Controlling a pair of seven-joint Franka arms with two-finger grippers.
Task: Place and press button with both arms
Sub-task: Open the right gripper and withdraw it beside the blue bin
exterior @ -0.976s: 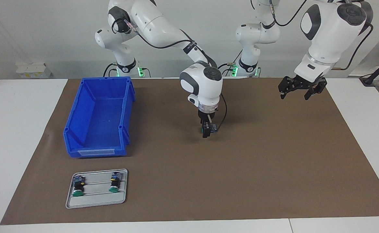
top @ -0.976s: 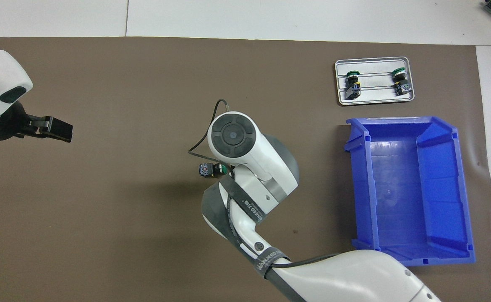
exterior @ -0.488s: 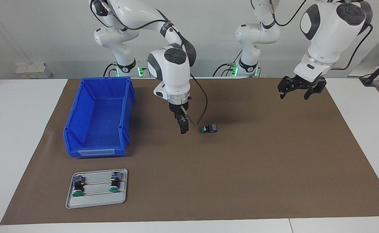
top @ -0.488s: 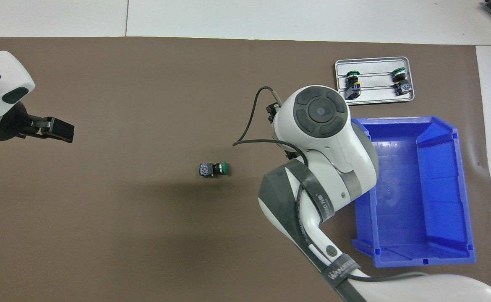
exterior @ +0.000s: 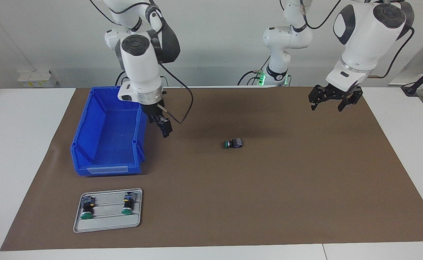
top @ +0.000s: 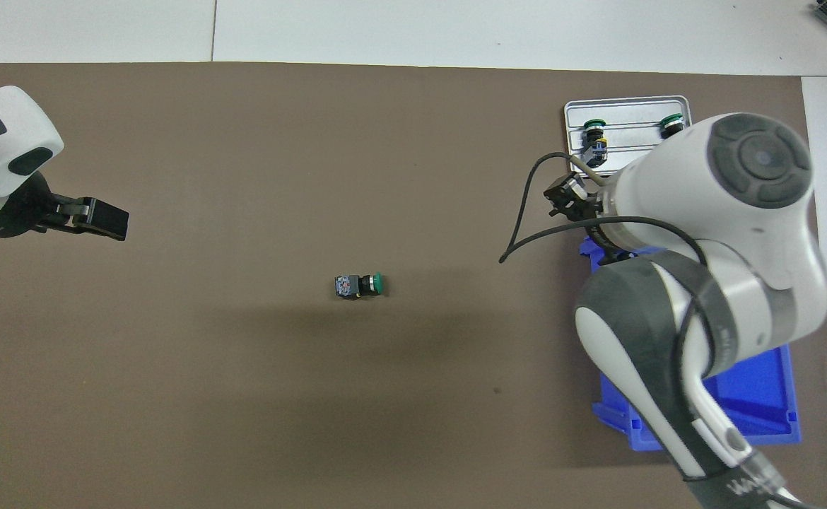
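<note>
A green-capped button (exterior: 232, 143) lies on its side on the brown mat, mid-table, with nothing touching it; it also shows in the overhead view (top: 360, 285). My right gripper (exterior: 165, 129) is empty and open, in the air beside the blue bin's wall and well apart from the button. In the overhead view my right gripper (top: 567, 199) is mostly hidden by its own arm. My left gripper (exterior: 333, 101) is open and empty, raised over the mat near the left arm's end; it also shows in the overhead view (top: 99, 218). The left arm waits.
A blue bin (exterior: 88, 119) stands toward the right arm's end, mostly covered by the right arm in the overhead view (top: 774, 385). Farther from the robots, a grey tray (exterior: 106, 222) holds two more green-capped buttons (exterior: 86, 209).
My right gripper let go of the button, which now lies on the mat. The right arm rose and swung away toward the blue bin. The left gripper barely moved.
</note>
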